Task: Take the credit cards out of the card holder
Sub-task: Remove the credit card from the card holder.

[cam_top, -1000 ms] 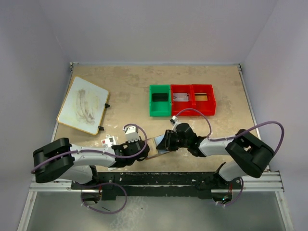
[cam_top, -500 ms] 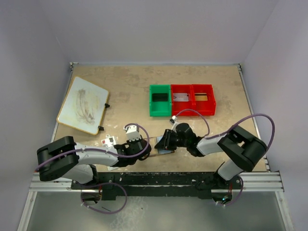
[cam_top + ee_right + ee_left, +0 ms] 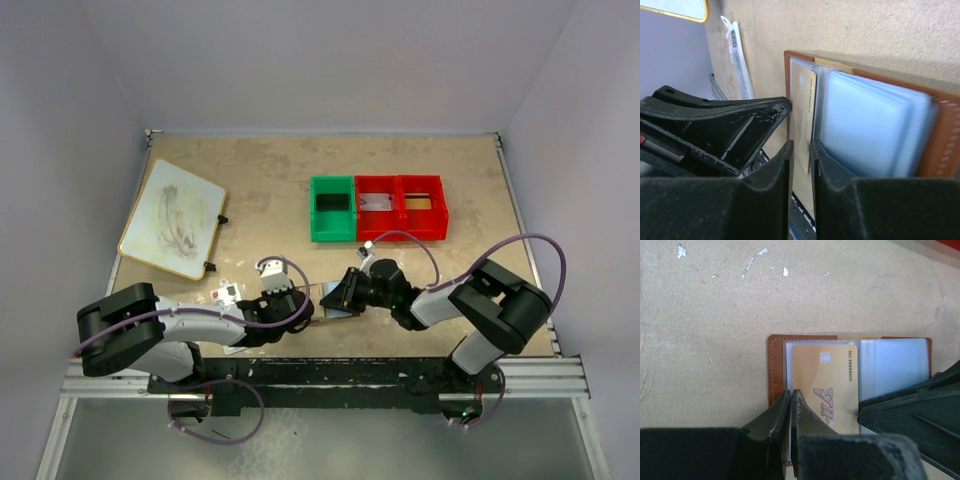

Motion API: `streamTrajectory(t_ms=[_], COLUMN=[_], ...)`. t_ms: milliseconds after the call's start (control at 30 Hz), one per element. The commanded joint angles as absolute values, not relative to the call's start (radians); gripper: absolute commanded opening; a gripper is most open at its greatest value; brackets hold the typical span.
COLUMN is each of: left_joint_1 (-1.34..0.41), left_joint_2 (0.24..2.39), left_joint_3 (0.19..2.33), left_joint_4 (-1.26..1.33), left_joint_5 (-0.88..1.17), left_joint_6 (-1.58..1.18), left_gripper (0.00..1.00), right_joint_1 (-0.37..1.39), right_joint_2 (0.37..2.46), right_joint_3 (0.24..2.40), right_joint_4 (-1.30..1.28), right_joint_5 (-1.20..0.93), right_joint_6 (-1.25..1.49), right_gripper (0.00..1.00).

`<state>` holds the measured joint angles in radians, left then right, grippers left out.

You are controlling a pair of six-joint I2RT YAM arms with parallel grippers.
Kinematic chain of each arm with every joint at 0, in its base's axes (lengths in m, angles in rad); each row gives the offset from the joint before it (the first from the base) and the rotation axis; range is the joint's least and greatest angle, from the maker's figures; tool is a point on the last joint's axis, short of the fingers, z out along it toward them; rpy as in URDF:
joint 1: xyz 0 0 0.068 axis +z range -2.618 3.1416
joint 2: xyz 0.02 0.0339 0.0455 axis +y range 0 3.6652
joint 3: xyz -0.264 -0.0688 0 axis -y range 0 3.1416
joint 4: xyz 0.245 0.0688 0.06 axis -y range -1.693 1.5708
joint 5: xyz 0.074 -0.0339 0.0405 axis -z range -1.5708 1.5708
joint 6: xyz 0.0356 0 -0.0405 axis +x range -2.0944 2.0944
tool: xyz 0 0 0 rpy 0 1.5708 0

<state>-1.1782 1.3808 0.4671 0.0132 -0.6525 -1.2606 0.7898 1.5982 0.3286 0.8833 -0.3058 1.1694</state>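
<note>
- The left gripper (image 3: 790, 394) has its 2 black fingers clenched tight together, tips resting at the brown edge of the small leather folding card holder (image 3: 774, 365).
- The right gripper (image 3: 801, 144) has its fingers a narrow slit apart, astride the edge of the golden tan credit card (image 3: 826, 390). Whether the pads pinch it, I cannot tell.
- That card, printed "VIP", sits in a clear bluish-grey sleeve of the card holder, which lies open and flat on the tan table (image 3: 260, 180) between the 2 arms.
- A silvery grey credit card (image 3: 376, 202) lies in the middle red plastic bin (image 3: 377, 228), beside a green bin (image 3: 332, 230).
</note>
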Motion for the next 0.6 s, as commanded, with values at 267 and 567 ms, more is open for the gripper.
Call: streamTrajectory(t_ms=[267,567], left_joint_1=[-1.184,-1.184], left_joint_2=[1.388,1.397], left_joint_3=[0.456,0.444], left_joint_4=[-0.006,0.003], left_joint_5=[-0.592,-0.574], left_joint_6=[-1.262,-1.280], left_gripper=[0.00,0.00], right_joint_1=[0.810,0.829], right_joint_2=[1.579,1.661], right_joint_3=[0.350,0.261], right_joint_4=[1.003,1.146], right_joint_5=[-0.330,-0.329], right_joint_6=[1.219,1.300], right_gripper=[0.17,0.22])
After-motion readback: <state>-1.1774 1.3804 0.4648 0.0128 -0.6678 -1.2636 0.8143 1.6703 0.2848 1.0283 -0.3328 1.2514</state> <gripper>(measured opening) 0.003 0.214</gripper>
